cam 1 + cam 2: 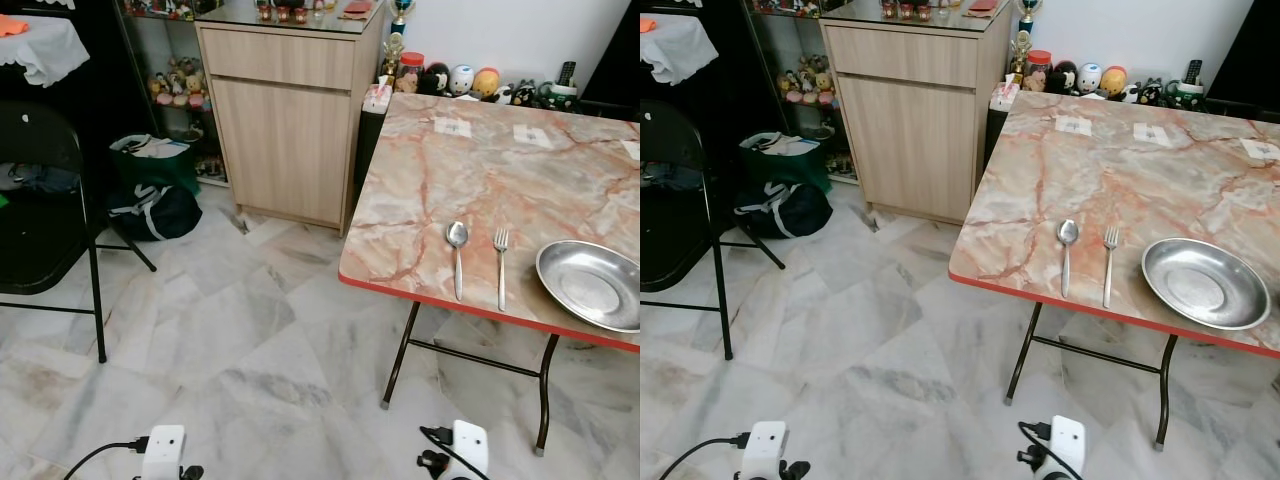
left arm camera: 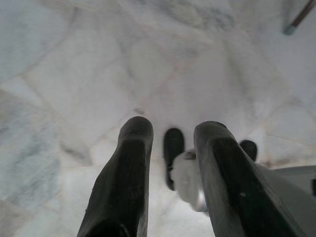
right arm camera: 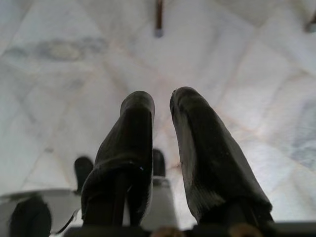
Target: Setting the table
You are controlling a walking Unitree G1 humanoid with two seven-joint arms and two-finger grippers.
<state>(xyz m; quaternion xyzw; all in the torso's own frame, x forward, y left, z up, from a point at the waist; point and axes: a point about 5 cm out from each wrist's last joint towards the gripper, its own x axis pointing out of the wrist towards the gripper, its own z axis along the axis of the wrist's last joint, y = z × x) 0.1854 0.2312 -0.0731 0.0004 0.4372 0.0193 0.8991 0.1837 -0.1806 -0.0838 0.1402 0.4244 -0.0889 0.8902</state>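
A marble-patterned table [image 1: 480,170] with a red edge stands ahead on my right. Near its front edge a spoon [image 1: 457,256] and a fork [image 1: 501,266] lie side by side, handles toward me. Just right of the fork sits a round metal plate [image 1: 590,284]. Both arms hang low over the floor in front of the table. My left gripper [image 2: 173,129] is open, nothing between its fingers. My right gripper [image 3: 162,98] has its fingers a little apart and holds nothing.
A wooden cabinet [image 1: 285,120] stands left of the table. A black folding chair [image 1: 40,210] is at far left, with dark bags [image 1: 152,195] on the floor beside it. Figurines and jars [image 1: 470,80] line the wall behind the table. Marble floor lies between.
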